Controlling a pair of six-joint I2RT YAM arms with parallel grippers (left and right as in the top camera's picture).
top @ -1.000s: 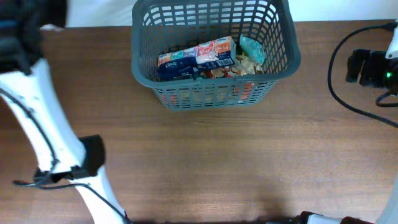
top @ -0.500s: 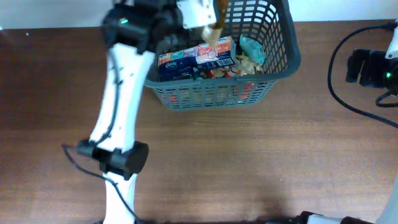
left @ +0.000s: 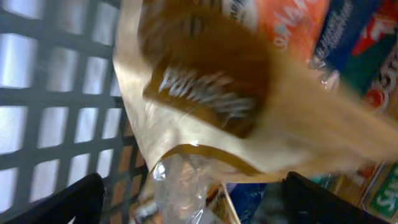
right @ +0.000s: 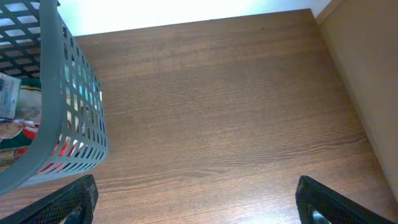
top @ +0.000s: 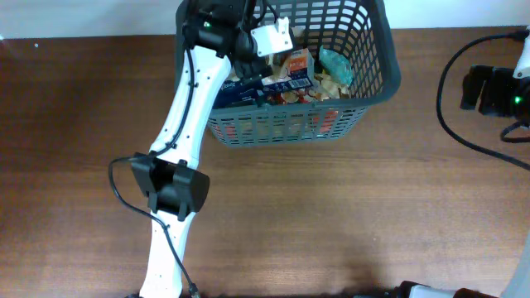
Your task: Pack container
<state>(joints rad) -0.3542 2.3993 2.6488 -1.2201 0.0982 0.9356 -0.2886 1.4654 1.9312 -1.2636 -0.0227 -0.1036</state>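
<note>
Over the slotted grey plastic basket (top: pixel 377 83) at the table's (right: pixel 217 93) far edge, the left gripper (left: pixel 193 202) gapes wide near a blurred, crinkly tan packet (left: pixel 211 93). The right gripper (right: pixel 196 199), also spread, hovers over wood grain beside it.

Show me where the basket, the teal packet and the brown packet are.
basket (top: pixel 331 124): overhead view, front lattice wall.
teal packet (top: pixel 336 64): overhead view, its middle.
brown packet (left: pixel 205 81): left wrist view, dark printed face.
</note>
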